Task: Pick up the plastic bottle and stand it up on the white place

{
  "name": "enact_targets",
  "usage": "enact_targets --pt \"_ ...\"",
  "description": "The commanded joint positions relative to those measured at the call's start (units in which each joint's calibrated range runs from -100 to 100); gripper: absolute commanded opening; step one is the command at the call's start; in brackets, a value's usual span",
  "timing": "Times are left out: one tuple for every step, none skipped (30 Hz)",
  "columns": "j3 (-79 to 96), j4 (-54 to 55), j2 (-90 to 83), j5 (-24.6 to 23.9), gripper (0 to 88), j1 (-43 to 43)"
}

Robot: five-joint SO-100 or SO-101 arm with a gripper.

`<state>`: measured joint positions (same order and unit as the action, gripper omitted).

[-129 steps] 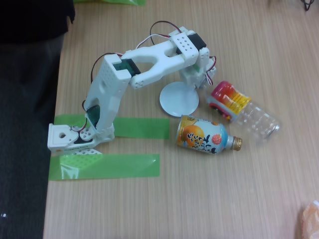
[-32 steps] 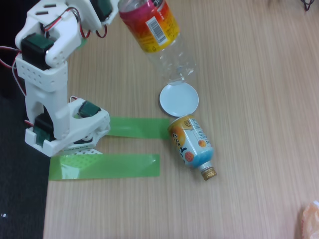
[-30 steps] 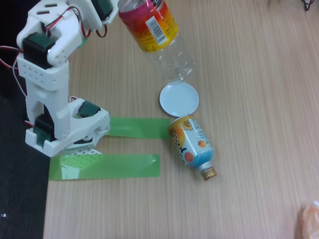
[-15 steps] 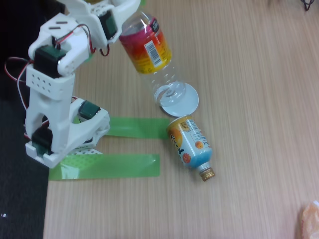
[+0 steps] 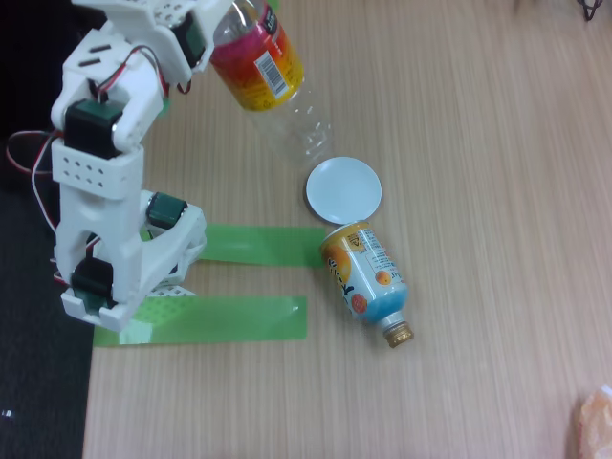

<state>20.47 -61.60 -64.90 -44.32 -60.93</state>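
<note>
Plastic bottle (image 5: 266,81): held in the air at the top of the fixed view, tilted, its clear base pointing down and to the right toward the disc, its neck end up and to the left. The red-pink and yellow label with a barcode faces the camera. The cap end runs out of the top edge and cannot be seen.

White place (image 5: 344,190): a flat round white disc on the wooden table (image 5: 478,239), bare on top. The bottle's clear base appears just above and left of its rim; whether base and disc touch cannot be told from this angle.

Gripper (image 5: 222,19): at the bottle's upper end, largely cut off by the top of the picture. The fingers are clamped around the bottle's neck, though their tips are hard to make out.

Arm (image 5: 105,172): white printed body with black servos and red wires, standing at the table's left edge, its upper part leaving the frame.

Orange-and-blue bottle-can (image 5: 366,278): lying on its side just below the disc, gold cap pointing down and right.

Green tape strips (image 5: 229,317): two flat strips beside the arm's base; the upper one is partly hidden by the base.

Bottom right corner: a pale pink-orange thing (image 5: 593,421), cut off and blurred, not identifiable.
</note>
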Motion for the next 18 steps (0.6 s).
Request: enact_targets --pt "0.04 4.34 -0.49 -2.25 10.3 0.26" --pt "0.04 5.89 -0.49 -2.78 10.3 0.56" --pt "0.04 7.61 -0.49 -3.3 10.3 1.82" --pt "0.13 9.32 -0.49 -3.62 10.3 3.37" --pt "0.58 10.7 -0.49 -3.99 10.3 5.15" --pt "1.4 12.41 -0.49 -4.46 10.3 7.15" --pt "2.66 14.22 -0.49 -5.04 10.3 9.44" --pt "4.11 15.93 -0.49 -5.67 10.3 11.59" --pt "5.65 17.56 -0.49 -6.19 10.3 13.89" --pt "7.28 19.11 -0.49 -6.56 10.3 15.96" --pt "8.64 20.31 -0.49 -6.66 10.3 18.04" --pt "10.09 21.34 -0.49 -6.66 10.3 19.89" --pt "11.26 22.11 -0.49 -6.66 10.3 21.74" --pt "12.44 22.8 -0.49 -6.66 10.3 23.3" --pt "13.53 22.97 -0.49 -6.66 10.3 24.41" --pt "14.61 23.14 -0.58 -6.66 10.3 25.15" --pt "15.52 23.14 -0.58 -6.66 10.3 25.59" --pt "16.33 23.23 -0.58 -6.66 10.3 25.67"
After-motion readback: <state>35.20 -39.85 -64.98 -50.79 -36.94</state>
